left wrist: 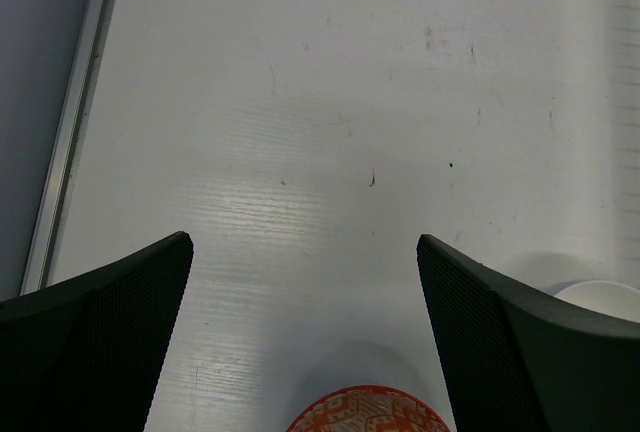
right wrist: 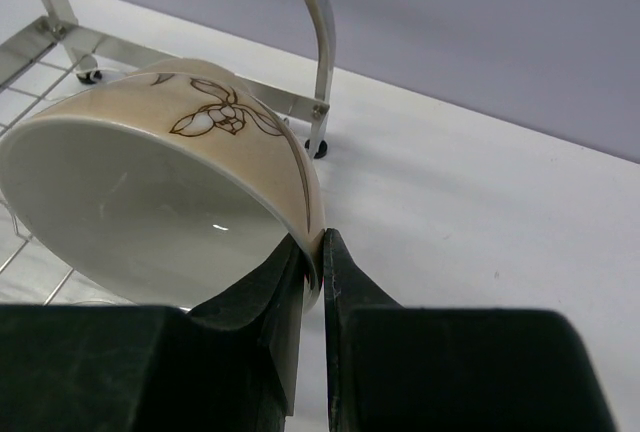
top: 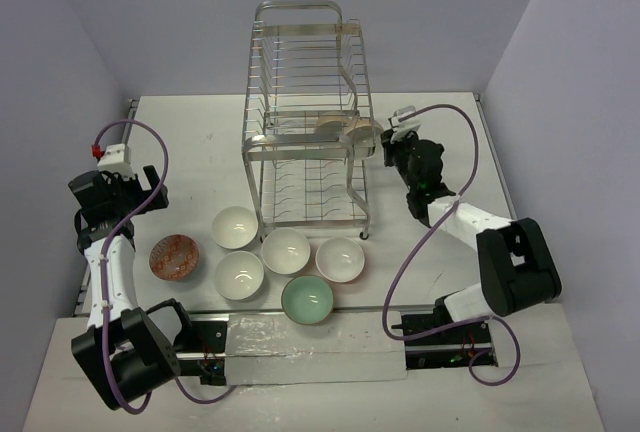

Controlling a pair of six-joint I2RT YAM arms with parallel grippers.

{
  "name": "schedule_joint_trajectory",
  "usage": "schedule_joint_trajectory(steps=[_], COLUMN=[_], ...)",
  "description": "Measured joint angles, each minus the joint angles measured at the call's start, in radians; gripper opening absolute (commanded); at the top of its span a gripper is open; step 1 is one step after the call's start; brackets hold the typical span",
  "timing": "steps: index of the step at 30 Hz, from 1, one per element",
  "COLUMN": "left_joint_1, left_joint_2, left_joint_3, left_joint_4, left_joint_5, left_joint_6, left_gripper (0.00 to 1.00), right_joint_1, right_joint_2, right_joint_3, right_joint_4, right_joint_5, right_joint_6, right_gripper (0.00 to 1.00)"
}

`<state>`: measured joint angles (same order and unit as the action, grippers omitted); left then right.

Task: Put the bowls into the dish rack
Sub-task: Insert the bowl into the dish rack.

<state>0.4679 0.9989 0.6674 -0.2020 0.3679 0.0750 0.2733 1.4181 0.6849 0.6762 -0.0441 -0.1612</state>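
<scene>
Left tool [left wrist: 303, 242] stands with its jaws fully apart and nothing between them, hovering over bare bench [top: 185, 142] at the left side. In the left wrist view, the rim of the orange-red patterned bowl [top: 175, 256] shows at the bottom edge, below the gap between the fingers and not touching them. That bowl rests upright on the bench, leftmost in the group. To its right stand four white bowls, all upright on the bench: the rear-left white bowl [top: 235, 227], the front-left white bowl [top: 240, 274], the middle white bowl [top: 285, 250] and the right white bowl [top: 340, 259]. The mint green bowl [top: 307, 300] sits nearest the arm bases, just in front of the middle and right white bowls. The dish rack [top: 300, 62] stands behind the group at the centre of the bench. A pale round shape [top: 329, 128] sits among its wires; it is too small to identify. At the right edge of the rack, the beige flower-marked bowl [right wrist: 170, 182] hangs tipped on its side above the wire grid, beside a corner post. Right tool [right wrist: 312, 257] is clamped on that bowl's rim, one finger inside the wall and one outside.
</scene>
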Motion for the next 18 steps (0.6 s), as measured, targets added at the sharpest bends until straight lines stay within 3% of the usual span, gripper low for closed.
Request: schedule_joint_trajectory(steps=[18], left_joint_1=[0.0], left_joint_2=[0.014], left_joint_3=[0.0], left_joint_4=[0.001], left_joint_5=[0.0], left_joint_6=[0.011], left_gripper=[0.99], right_joint_1=[0.139], right_joint_2=[0.15], right_joint_3=[-0.072], right_joint_4=[0.322], right_joint_5=[0.196], right_joint_6=[-0.039], right_gripper=[0.0])
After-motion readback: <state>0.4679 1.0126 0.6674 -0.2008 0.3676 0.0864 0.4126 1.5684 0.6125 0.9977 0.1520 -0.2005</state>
